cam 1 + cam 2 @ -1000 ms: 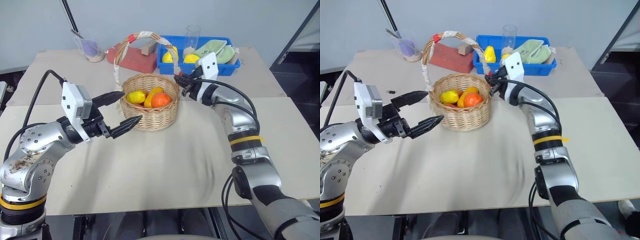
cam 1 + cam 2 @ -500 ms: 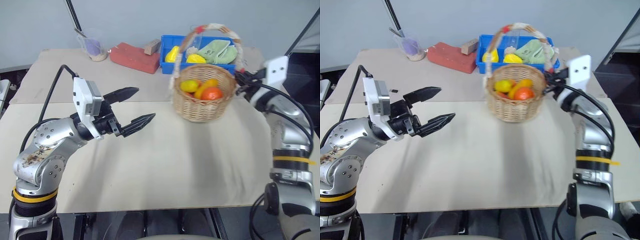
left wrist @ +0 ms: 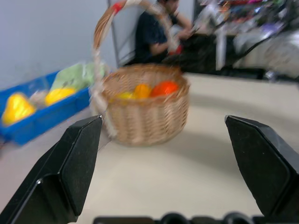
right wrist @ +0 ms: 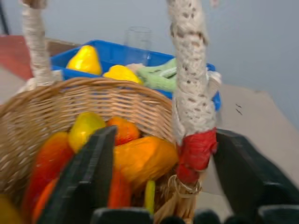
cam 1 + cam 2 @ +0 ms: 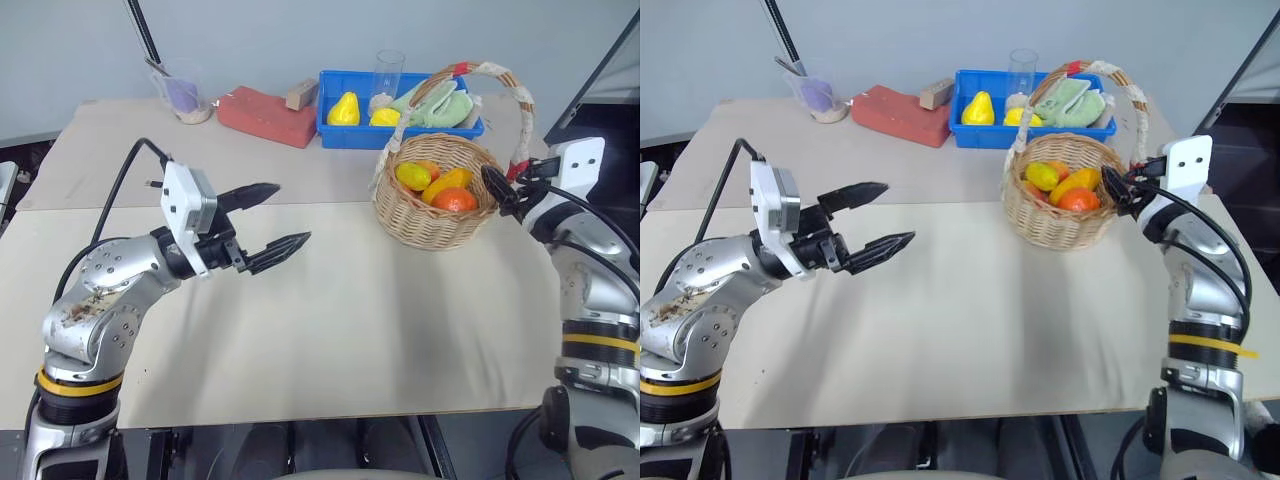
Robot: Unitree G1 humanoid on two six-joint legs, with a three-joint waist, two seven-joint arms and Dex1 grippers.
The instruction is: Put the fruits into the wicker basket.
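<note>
Fruits half-hidden in wicker basket; right hand astride handle.

- The wicker basket, round and tan, stands upright on the bench; its tall arched handle is wrapped in white tape with red patches
- The fruits lie inside it; the bumpy yellow lemon beside the red-to-yellow mango

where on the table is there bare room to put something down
The near half of the table is bare, from the left pincer across to below the wicker basket. The far left corner in front of the cup is free too. It is crowded along the back: red brick, blue tray, and the basket with the right pincer at it.
</note>
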